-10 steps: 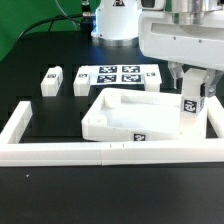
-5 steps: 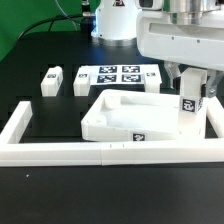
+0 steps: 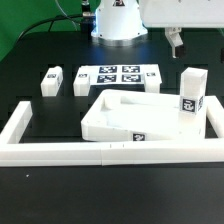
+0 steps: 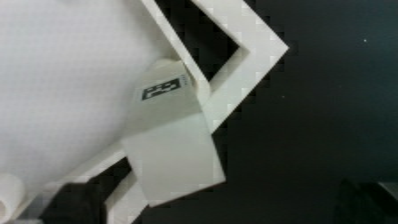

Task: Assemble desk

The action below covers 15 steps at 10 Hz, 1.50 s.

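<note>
leg (image 3: 192, 92) upright in corner of desk top (image 3: 118, 116) at exterior view's right, claw (image 3: 180, 45) above it empty, spread unclear; probably best to grasp squarely and keep leg vertical while twisting in.

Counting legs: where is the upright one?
On the exterior view's right, the upright leg stands at a corner of the desk top, beside the border wall.

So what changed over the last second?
The pincer opened, let go of the upright leg and rose clear. That leg stays standing at the corner of the desk top on the exterior view's right. The loose leg and the marker board are unmoved.
</note>
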{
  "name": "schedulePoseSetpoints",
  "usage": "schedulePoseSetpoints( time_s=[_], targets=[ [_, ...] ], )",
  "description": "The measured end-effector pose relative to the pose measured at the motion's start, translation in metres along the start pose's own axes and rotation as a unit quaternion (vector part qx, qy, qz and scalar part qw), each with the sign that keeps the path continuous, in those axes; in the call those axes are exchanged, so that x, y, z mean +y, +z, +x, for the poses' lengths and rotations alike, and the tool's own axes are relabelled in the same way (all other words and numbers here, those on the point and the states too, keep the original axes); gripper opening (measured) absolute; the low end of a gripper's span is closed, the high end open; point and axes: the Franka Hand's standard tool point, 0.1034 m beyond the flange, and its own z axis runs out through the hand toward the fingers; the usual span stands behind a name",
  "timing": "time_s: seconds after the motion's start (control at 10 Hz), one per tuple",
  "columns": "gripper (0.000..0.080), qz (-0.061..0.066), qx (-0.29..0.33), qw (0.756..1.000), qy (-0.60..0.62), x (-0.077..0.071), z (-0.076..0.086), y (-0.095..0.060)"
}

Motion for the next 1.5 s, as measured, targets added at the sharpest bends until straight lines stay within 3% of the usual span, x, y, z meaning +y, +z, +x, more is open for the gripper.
schedulePoseSetpoints(
  time_s=[0.3,0.4,0.6,0.7,1.2,1.5],
  targets=[
    [0.0649,-0.001,-0.001,1.000,-0.001,0.001,-0.001,0.001],
    [0.0649,-0.005,-0.004,1.000,-0.006,0.006,-0.013,0.006],
    [0.0649,-0.023,-0.026,0.999,-0.034,0.043,-0.045,0.007],
    [0.0649,-0.026,-0.030,0.999,-0.032,0.053,-0.057,0.008],
    [0.0649,-0.023,-0.023,0.976,-0.214,0.054,-0.061,0.014],
    [0.0649,-0.049,-0.049,0.936,-0.346,0.113,-0.082,0.045]
  ],
)
